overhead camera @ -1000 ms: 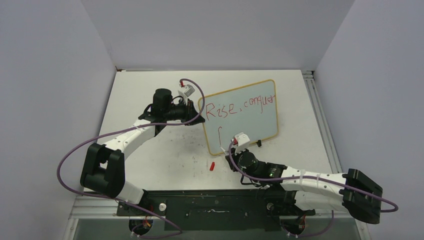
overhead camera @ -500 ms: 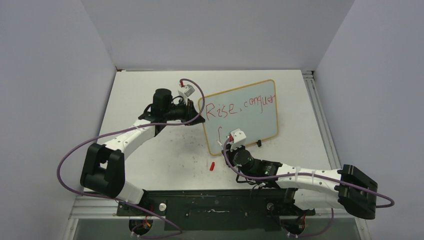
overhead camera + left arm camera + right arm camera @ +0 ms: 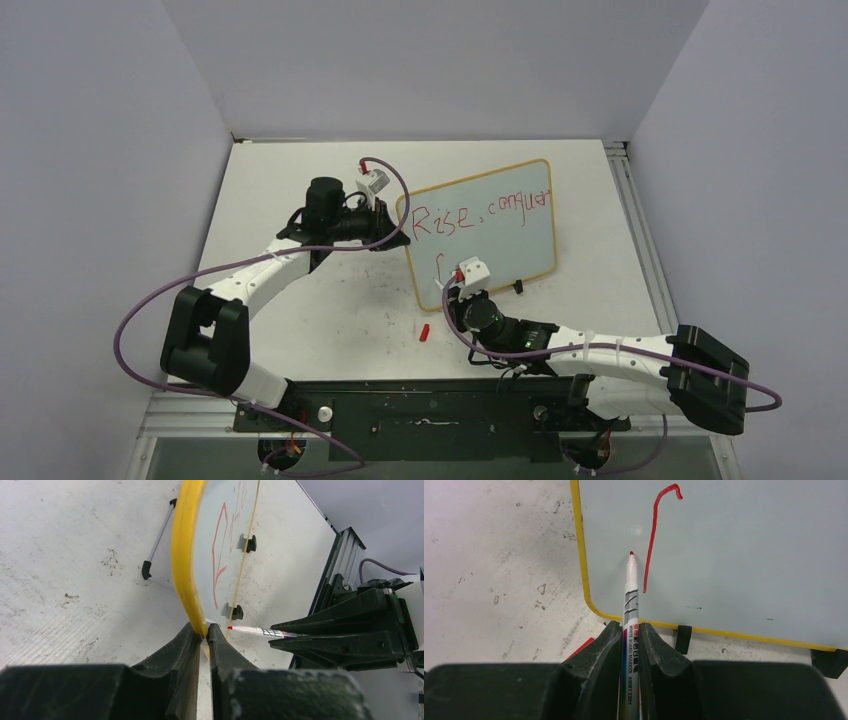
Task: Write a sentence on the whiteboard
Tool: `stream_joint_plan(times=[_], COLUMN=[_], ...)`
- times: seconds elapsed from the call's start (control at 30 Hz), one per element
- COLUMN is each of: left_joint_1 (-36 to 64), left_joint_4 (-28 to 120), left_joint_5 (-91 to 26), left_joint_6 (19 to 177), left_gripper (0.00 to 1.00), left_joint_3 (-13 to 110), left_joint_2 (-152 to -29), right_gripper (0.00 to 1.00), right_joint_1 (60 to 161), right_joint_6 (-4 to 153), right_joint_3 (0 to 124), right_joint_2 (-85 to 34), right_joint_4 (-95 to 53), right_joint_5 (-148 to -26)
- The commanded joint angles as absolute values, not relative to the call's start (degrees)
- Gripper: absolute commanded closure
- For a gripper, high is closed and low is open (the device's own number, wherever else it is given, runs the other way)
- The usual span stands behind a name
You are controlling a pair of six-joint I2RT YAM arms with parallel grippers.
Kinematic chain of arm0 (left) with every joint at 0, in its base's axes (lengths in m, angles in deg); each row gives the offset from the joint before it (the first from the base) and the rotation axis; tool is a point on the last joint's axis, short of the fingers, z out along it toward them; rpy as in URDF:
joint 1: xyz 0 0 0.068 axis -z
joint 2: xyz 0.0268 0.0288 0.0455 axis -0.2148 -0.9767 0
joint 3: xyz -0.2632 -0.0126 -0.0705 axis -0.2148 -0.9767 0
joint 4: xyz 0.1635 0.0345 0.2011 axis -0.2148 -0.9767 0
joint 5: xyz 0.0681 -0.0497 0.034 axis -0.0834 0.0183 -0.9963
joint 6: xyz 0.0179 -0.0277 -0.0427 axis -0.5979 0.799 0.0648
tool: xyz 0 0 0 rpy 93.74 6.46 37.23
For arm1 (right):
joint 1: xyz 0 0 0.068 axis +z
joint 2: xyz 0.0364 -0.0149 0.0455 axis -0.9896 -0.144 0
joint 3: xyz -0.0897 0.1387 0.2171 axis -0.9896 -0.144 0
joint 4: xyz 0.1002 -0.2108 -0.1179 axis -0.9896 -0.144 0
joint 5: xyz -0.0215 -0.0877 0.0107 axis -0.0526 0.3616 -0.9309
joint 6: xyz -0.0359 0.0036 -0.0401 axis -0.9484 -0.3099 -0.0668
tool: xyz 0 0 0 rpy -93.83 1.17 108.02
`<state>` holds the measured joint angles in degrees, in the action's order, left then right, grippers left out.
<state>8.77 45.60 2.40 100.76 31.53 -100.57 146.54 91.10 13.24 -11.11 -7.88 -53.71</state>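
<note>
2 grippers are clenched: the left gripper [image 3: 201,630] pinches the left edge of the whiteboard [image 3: 510,245], which stands just right of the centre of the table [image 3: 290,180]; the right gripper [image 3: 629,630] grasps a red marker [image 3: 630,587], tip just beside a lone hooked stroke (the sentence [image 3: 480,212] reads "Rise, conquer").

Whiteboard [image 3: 749,555] runs off the right wrist view's top and right edges.
</note>
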Motion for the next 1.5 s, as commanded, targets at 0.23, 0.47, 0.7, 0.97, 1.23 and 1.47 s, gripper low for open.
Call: stream_joint_plan(times=[0.23, 0.47, 0.7, 0.97, 1.23, 1.47], left_joint_1=[8.6, 8.6, 8.6, 8.6, 8.6, 8.6], left_joint_4=[47.4, 47.4, 47.5, 47.5, 47.5, 47.5], left_joint_5=[3.8, 3.8, 3.8, 4.0, 3.9, 3.9], left_joint_6=[99.6, 99.6, 99.7, 99.7, 99.6, 99.6], left_gripper=[1.0, 1.0, 1.0, 1.0, 1.0, 1.0], left_joint_3=[33.5, 33.4, 33.4, 33.4, 33.4, 33.4], left_joint_2=[-98.1, -97.9, -97.8, -97.7, -97.4, -97.4], right_gripper=[0.95, 0.95, 0.95, 0.95, 0.95, 0.95], right_joint_1=[144.9, 144.0, 143.6, 143.1, 143.0, 143.0], right_joint_6=[91.5, 91.9, 92.9, 93.4, 92.6, 90.4], right_joint_3=[14.4, 14.3, 14.1, 13.7, 13.5, 13.7], right_joint_2=[-11.7, -12.2, -11.2, -9.3, -3.8, 1.6], right_joint_4=[-5.2, -5.5, -6.9, -8.5, -10.4, -13.2], right_joint_5=[-52.4, -52.6, -50.8, -49.4, -49.3, -50.1])
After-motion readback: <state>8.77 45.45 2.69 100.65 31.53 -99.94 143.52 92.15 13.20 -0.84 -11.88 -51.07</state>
